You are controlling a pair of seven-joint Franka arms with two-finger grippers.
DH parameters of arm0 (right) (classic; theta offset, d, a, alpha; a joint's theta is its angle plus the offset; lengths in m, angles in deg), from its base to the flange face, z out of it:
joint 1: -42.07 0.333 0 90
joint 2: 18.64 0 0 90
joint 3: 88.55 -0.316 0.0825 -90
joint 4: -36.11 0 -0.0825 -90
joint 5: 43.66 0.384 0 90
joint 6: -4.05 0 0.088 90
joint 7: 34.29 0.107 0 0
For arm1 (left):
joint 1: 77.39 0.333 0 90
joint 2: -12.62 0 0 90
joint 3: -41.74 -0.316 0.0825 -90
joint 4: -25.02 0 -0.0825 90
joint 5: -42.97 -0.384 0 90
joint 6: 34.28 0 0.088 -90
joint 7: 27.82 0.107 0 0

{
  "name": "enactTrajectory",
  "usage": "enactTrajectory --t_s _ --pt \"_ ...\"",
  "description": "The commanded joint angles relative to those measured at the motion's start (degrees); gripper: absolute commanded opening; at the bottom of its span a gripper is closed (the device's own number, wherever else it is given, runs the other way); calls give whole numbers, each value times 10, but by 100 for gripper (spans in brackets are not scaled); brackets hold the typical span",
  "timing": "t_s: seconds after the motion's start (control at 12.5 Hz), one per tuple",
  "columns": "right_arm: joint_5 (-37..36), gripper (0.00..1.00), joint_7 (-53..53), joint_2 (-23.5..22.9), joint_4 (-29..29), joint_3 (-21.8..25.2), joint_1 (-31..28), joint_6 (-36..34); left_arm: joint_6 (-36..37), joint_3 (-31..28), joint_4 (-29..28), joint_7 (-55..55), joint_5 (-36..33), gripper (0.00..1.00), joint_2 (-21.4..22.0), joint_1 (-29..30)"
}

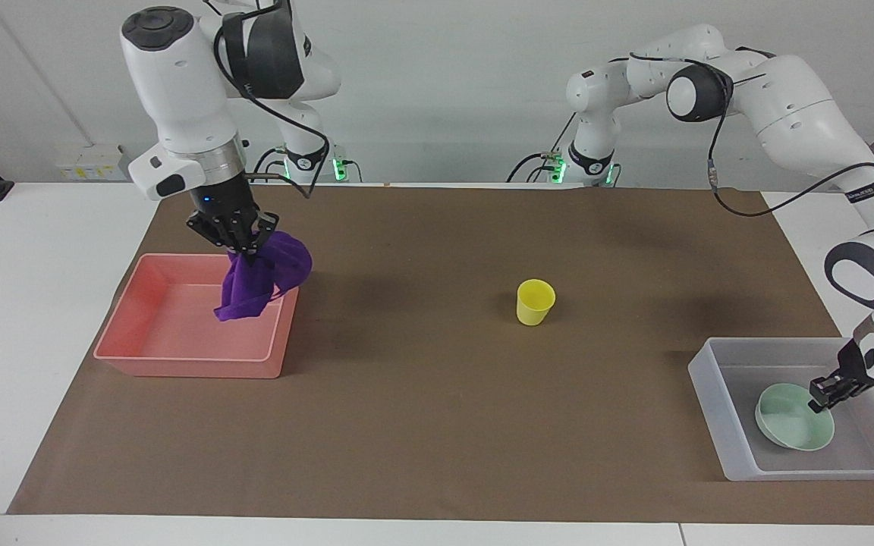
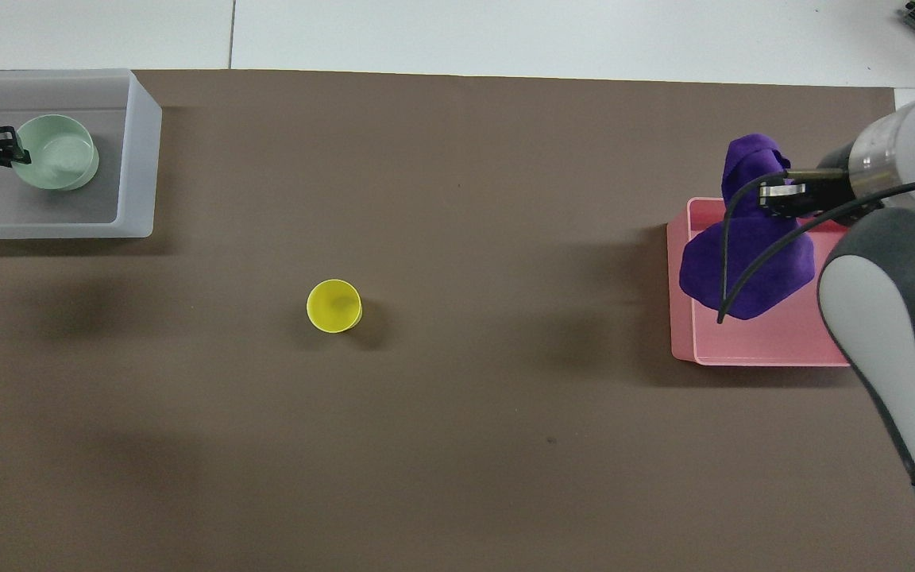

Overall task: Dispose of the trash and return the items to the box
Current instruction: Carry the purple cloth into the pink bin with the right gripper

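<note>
Facing view shows the purple cloth (image 1: 259,277) hanging bunched from the right gripper (image 1: 234,241), whose fingers are pinched on its top. Below those fingers the cloth dangles over the pink tray (image 1: 141,337), above the tray's end that is toward the middle of the desk (image 1: 42,250); its lower tip is off the tray floor as far as can be seen. In the overhead view the cloth (image 2: 747,254) covers that same end of the tray (image 2: 767,349), with the right gripper (image 2: 779,195) above it.

The green bowl (image 1: 790,426) lies slightly tilted inside the clear box (image 1: 718,394) at the left arm's end of the desk. The left gripper (image 1: 824,392) is down inside the box with its fingers at the bowl's rim; whether they truly grip it I cannot tell. From overhead the bowl (image 2: 56,152) lies just beside those fingers (image 2: 3,148), within the box (image 2: 136,159).

The yellow cup (image 1: 535,302) stands upright on the brown mat (image 1: 437,425), between the two grippers and well apart from both, untouched.
</note>
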State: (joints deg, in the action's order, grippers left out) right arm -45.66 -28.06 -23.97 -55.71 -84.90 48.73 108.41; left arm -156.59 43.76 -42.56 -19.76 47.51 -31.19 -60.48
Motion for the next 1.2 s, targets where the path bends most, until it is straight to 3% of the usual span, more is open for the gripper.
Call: enactTrajectory --t_s 0.0,0.08,0.16,0.56,0.72,0.88,1.12 --pt "1 0 -87 -4 -52 -7 -55 77 22 -1 -8 5 -11 59 27 -4" --pt "1 0 -99 -6 -75 -7 -66 107 27 -2 -8 5 -13 83 38 -10" --pt "1 0 -103 -7 -101 -7 -69 136 27 -2 -12 6 -15 100 51 -20" --pt "1 0 -102 -5 -211 -6 -87 230 17 -2 -162 72 -28 100 191 -80" --pt "1 0 -98 -6 -254 -7 -97 269 27 -3 -176 71 -28 100 204 -110" --pt "1 0 -97 -7 -286 -6 -99 305 82 2 -173 66 -27 100 214 -122" --pt "1 0 -100 -6 -304 -6 -111 311 103 -1 -178 0 -28 100 222 -178"
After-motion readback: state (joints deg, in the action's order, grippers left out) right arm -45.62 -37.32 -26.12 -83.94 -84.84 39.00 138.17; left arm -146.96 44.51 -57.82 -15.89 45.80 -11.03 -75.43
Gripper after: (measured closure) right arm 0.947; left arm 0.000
